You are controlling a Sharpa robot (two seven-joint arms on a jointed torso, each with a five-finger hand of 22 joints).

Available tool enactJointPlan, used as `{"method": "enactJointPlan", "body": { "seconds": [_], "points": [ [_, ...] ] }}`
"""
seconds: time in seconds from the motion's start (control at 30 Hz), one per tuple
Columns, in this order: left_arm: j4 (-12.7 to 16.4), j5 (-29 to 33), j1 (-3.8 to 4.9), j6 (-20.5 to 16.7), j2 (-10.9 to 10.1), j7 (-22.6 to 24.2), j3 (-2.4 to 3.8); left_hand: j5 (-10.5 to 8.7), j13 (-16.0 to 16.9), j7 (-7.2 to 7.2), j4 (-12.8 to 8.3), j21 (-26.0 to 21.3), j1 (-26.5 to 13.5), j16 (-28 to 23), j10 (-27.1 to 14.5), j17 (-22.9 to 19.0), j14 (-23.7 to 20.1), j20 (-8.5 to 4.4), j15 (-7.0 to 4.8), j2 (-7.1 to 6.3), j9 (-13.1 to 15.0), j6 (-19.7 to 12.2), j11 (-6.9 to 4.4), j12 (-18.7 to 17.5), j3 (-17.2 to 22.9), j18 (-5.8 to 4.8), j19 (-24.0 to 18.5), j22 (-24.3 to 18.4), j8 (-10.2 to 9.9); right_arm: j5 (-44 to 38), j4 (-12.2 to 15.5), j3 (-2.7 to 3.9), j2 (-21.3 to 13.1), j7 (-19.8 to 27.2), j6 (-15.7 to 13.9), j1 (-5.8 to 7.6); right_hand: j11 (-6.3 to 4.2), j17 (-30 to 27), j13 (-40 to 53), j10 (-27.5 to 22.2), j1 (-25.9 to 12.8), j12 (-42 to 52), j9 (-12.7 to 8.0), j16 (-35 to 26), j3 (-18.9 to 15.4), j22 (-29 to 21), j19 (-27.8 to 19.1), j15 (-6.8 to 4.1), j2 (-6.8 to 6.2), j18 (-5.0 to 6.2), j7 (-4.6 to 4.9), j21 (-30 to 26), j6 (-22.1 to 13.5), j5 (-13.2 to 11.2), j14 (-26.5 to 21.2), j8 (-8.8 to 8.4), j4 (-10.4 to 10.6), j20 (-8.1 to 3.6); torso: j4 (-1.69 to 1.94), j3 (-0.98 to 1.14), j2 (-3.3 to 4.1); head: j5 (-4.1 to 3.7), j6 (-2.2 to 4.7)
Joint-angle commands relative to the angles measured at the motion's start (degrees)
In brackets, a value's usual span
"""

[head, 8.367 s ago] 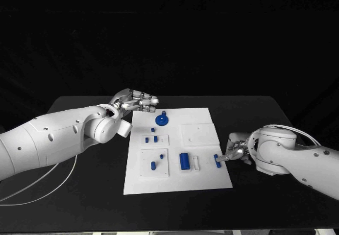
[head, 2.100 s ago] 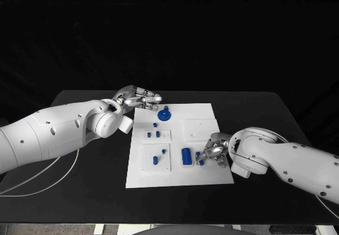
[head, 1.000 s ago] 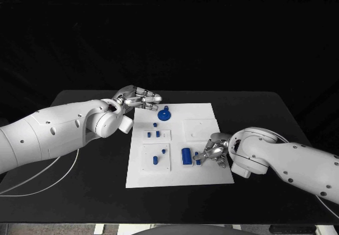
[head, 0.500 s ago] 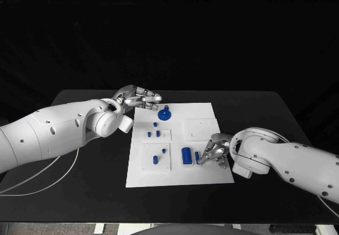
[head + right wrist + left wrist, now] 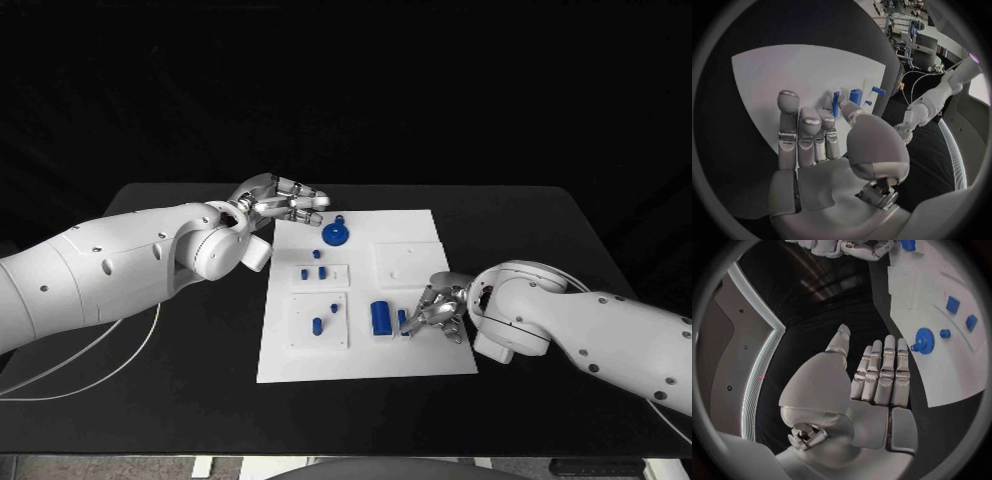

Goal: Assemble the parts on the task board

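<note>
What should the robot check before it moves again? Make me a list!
1. Right hand holds the small blue part: ok, pinched at its fingertips.
2. Part is over the task board: ok, beside the big blue cylinder.
3. Part lined up with its slot: ok.
4. Left hand out of the way: ok, at the board's far corner, holding nothing.
5. Blue gear undisturbed: ok.

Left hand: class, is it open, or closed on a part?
Open. In the left wrist view the left hand has its fingers stretched out flat with nothing in them, beside the task board.
</note>
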Motion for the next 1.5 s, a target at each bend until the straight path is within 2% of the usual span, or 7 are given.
{"method": "enactJointPlan", "body": {
  "seconds": [0.03, 0.23, 0.83, 1.37, 1.4, 1.43, 1.5],
  "points": [
    [-0.07, -0.13, 0.04, 0.68, 0.09, 0.47, 0.04, -0.24, 0.07, -0.18, 0.38, 0.22, -0.05, -0.24, -0.55, 0.09, -0.38, 0.34, -0.04, 0.27, 0.04, -0.35, -0.02, -0.24, -0.02, -0.33, 0.16, -0.08, 0.09, 2.14, -0.74, -0.32, -0.81, 1.09, 1.52, -0.50, 0.75, -0.67, -0.65, -0.60, -0.17, -0.92, -0.29, -0.91, -3.15, -0.52, 2.28, 0.38, -1.98, 0.70, 1.67, -1.25, -3.69, 2.92, -0.37, -0.35, 2.55, 0.27, 0.06, -0.04, -0.03, -0.21, 0.29],
    [-1.60, 0.72, 0.06, 1.33, 0.18, 1.44, 0.04, -0.30, 0.07, -0.27, 0.20, 0.10, 0.01, -0.24, -0.42, 0.07, -0.43, 0.40, -0.03, 0.38, 0.06, -0.08, -0.06, -0.23, -0.08, -0.42, -0.07, -0.14, 0.21, 6.35, -2.00, 1.90, -2.21, 4.59, 3.18, -0.25, 1.27, -1.39, -2.14, -1.60, 3.19, -1.46, 0.84, -1.78, -27.54, -1.16, 2.31, 0.65, 3.96, 1.32, 2.37, -3.00, -6.83, 11.69, -0.68, -0.33, 4.44, 0.66, -0.02, -0.04, -0.10, -0.32, 1.59],
    [-10.56, 10.00, 0.06, -2.44, 3.06, 6.60, 0.06, 0.38, 0.04, -1.15, -1.37, -0.64, 0.37, -0.37, -1.61, -0.81, -2.31, 0.84, 0.44, 2.53, 0.03, 1.48, -0.08, -0.34, -1.15, -0.62, -1.19, -0.38, 0.16, 25.57, -25.42, 5.37, 5.61, 40.00, -15.08, 4.10, 3.13, -23.34, -34.46, -8.40, 10.68, -27.14, -0.65, -26.76, -23.69, -25.72, -4.92, 3.30, 11.11, 0.53, 3.69, -25.67, -8.07, 11.67, -8.16, -0.51, -5.60, 3.59, -0.53, -0.88, -2.15, -0.40, 7.16],
    [-17.52, 14.02, -0.51, -2.69, 6.89, 8.83, 0.09, 0.47, 0.01, -2.25, -1.99, -0.96, -0.15, -0.47, -5.76, -1.62, -7.22, 2.52, 0.88, 3.54, -0.04, 0.80, -0.51, -0.49, -1.33, 0.87, -2.62, -0.49, -0.33, 40.57, -40.63, 8.03, 13.41, 54.00, -12.09, 4.36, 9.50, -58.55, -64.99, -18.05, 6.89, -52.88, -2.18, -52.15, -19.42, -67.16, -33.19, 12.54, 11.60, 6.57, 3.74, -24.79, -18.75, 11.73, -23.67, -0.73, -10.95, 19.85, -0.31, -0.42, -3.26, 0.31, 9.92],
    [-17.28, 12.03, -0.46, -2.42, 6.62, 6.86, 0.04, -5.04, -3.31, -9.09, 0.84, -5.18, -22.84, -3.89, -23.08, -5.28, -25.13, -5.52, -6.76, 1.95, -3.58, -16.37, -7.70, -3.81, 3.07, -1.74, -57.33, -4.72, -3.94, 36.70, -40.38, 7.97, 13.07, 49.35, -13.94, 4.38, 2.23, -62.00, -68.28, -34.94, -14.51, -56.20, -5.49, -55.62, -17.60, -70.94, -84.03, 5.28, 7.79, -3.91, -2.03, -29.29, -70.46, -4.63, -41.44, -4.04, -0.59, 6.53, -0.36, -0.69, -3.15, 0.08, 9.53],
    [-17.22, 12.03, -0.48, -2.48, 6.60, 6.88, 0.05, -5.04, -3.31, -9.09, 0.84, -5.18, -23.21, -3.89, -23.57, -5.28, -25.64, -5.52, -6.76, 1.95, -3.58, -56.48, -7.70, -3.81, 3.07, -1.74, -57.33, -4.72, -3.94, 36.75, -40.32, 7.94, 13.05, 49.38, -14.00, 4.39, 2.23, -62.00, -68.28, -75.33, -14.69, -56.20, -5.49, -55.62, -17.60, -70.94, -84.03, 5.28, 7.79, -3.91, -2.03, -29.29, -70.46, -4.63, -42.10, -4.04, -0.59, 6.53, -0.35, -0.68, -3.18, 0.07, 9.53],
    [-16.73, 12.06, -0.67, -2.95, 6.47, 7.03, 0.16, -5.04, -3.31, -9.09, 0.84, -5.18, -26.46, -3.89, -64.50, -5.28, -67.76, -5.52, -6.76, 1.95, -3.58, -56.48, -7.70, -3.81, 3.07, -1.74, -57.33, -4.72, -3.94, 37.10, -39.82, 7.73, 12.90, 49.61, -14.43, 4.39, 2.23, -62.00, -68.28, -75.33, -17.61, -56.20, -5.49, -55.62, -17.60, -70.94, -84.03, 5.28, 7.79, -3.91, -2.03, -29.29, -70.46, -4.63, -83.59, -4.04, -0.59, 6.53, -0.26, -0.58, -3.43, -0.03, 9.54]
  ]
}}
